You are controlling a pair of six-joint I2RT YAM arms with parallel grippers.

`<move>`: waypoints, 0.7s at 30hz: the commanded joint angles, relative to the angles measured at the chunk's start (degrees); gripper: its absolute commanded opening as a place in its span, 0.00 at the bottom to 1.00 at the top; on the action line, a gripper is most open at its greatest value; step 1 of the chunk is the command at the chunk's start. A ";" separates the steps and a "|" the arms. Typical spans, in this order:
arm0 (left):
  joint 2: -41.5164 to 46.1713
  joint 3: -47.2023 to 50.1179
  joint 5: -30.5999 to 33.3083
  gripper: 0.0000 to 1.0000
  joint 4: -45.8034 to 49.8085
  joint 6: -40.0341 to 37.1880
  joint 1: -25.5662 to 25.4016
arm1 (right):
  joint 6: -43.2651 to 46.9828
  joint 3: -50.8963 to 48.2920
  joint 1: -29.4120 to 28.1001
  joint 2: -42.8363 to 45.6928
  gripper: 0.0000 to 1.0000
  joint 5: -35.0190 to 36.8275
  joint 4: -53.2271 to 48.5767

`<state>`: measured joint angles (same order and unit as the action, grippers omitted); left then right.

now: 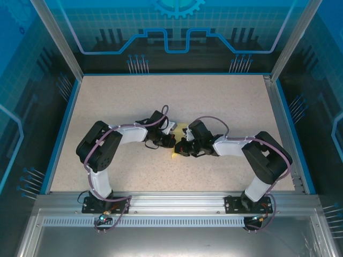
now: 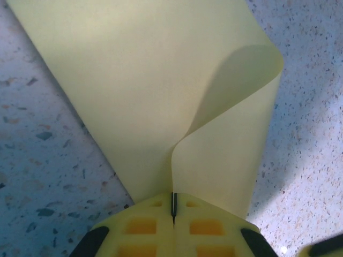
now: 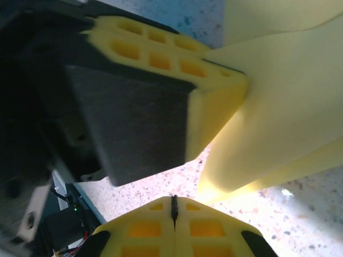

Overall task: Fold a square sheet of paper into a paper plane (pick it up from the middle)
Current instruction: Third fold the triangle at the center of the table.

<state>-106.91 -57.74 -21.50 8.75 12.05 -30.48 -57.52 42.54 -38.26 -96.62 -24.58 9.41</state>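
On the table (image 1: 107, 96), about midway between its side edges, our left gripper (image 2: 173, 210) is clamped tight on the square sheet of paper (image 2: 139, 80). Our right gripper (image 3: 173, 208) is closed beside it, apparently on nothing. We judge the sheet merely curled, with every crease of the plane left to make.

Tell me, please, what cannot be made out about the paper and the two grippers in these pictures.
Left wrist: the square sheet of paper, pinched by the left gripper, runs off the top edge; its far corners are unseen.
Right wrist: whether the shut right gripper holds the sheet; the gripper itself hides the contact.
Top external: both grippers cover most of the sheet; its outline is unreadable.
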 commanded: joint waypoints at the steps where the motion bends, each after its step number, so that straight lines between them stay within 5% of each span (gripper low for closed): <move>1: -1.46 -1.33 -1.00 0.05 2.23 -1.53 -0.01 | -2.01 -1.02 -0.56 -1.66 0.00 -0.39 3.37; 21: -2.06 -1.33 -1.44 0.05 2.06 -1.47 -0.06 | -2.59 -1.59 -1.05 -5.32 0.00 -0.82 7.41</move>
<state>-107.63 -58.46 -22.28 8.91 11.86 -30.48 -59.61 41.65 -38.33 -101.08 -24.67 14.74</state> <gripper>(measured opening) 0.052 0.047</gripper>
